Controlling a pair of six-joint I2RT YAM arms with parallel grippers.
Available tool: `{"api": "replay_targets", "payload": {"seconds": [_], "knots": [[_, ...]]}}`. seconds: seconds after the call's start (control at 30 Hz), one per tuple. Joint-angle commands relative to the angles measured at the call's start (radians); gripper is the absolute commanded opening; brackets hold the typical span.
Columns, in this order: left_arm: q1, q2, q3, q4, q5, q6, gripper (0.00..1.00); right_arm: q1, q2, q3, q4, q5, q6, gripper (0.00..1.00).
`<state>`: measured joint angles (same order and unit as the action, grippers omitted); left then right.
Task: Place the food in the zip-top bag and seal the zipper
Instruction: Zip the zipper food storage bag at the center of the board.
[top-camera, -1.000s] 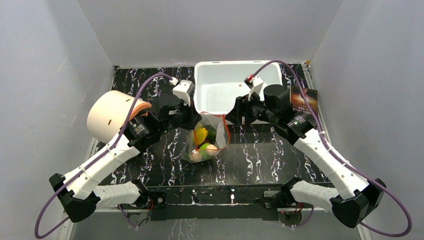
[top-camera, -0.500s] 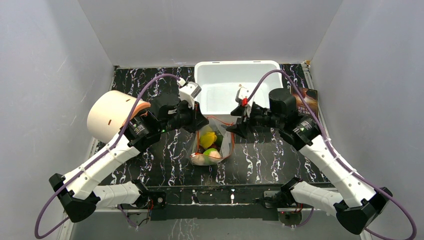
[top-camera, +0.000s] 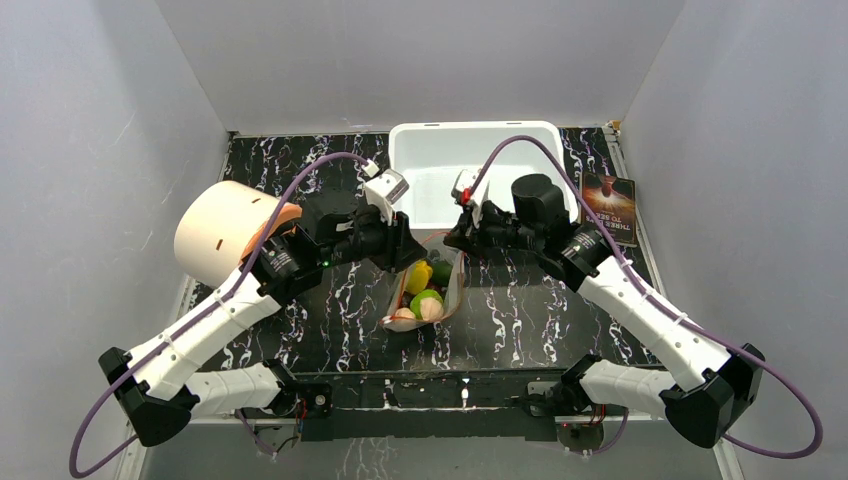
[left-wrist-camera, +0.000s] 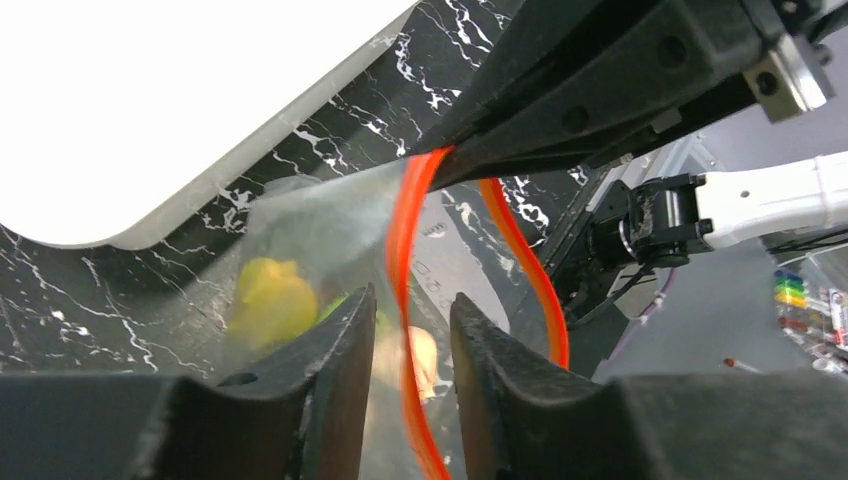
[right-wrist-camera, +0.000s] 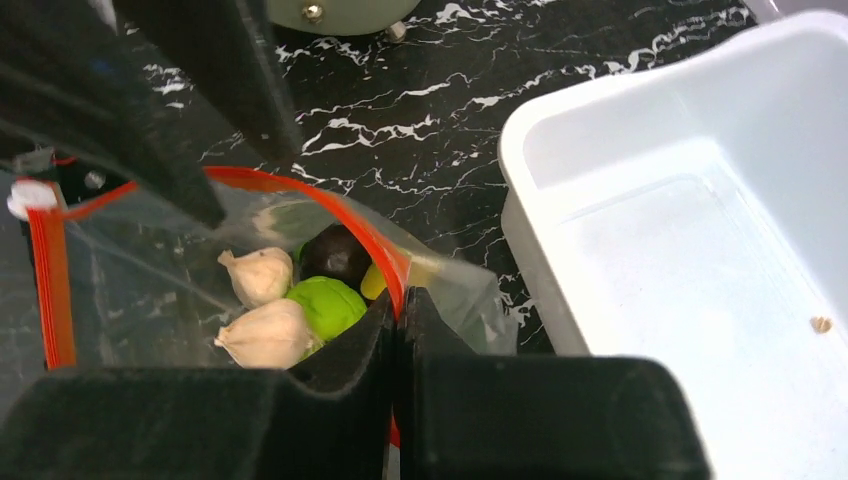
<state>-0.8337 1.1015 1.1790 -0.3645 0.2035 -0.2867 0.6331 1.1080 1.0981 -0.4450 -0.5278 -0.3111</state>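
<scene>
While the right claw (right-wrist-camera: 398, 300) clamps the zipper (right-wrist-camera: 52, 290), the left claw (left-wrist-camera: 412, 300), parted astride it, should pinch and slide away evenly.

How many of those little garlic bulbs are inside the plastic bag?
2. One garlic bulb lies left of the dark fruit; the other sits just below it, beside the lime. More could hide beneath.
</scene>
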Motion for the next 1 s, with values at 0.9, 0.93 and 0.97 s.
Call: {"api": "replay_targets", "payload": {"seconds": [0.9, 0.93, 0.97], "knots": [[0.002, -0.266, -0.228, -0.119, 0.141, 0.432, 0.60, -0.061, 0.172, 0.175, -0.173, 0.268, 0.651, 0.00], [0.000, -0.262, -0.231, -0.119, 0.141, 0.446, 0.60, -0.060, 0.172, 0.179, -0.175, 0.269, 0.648, 0.00], [-0.001, -0.260, -0.236, -0.119, 0.142, 0.453, 0.59, -0.060, 0.171, 0.182, -0.177, 0.268, 0.646, 0.00]]}}
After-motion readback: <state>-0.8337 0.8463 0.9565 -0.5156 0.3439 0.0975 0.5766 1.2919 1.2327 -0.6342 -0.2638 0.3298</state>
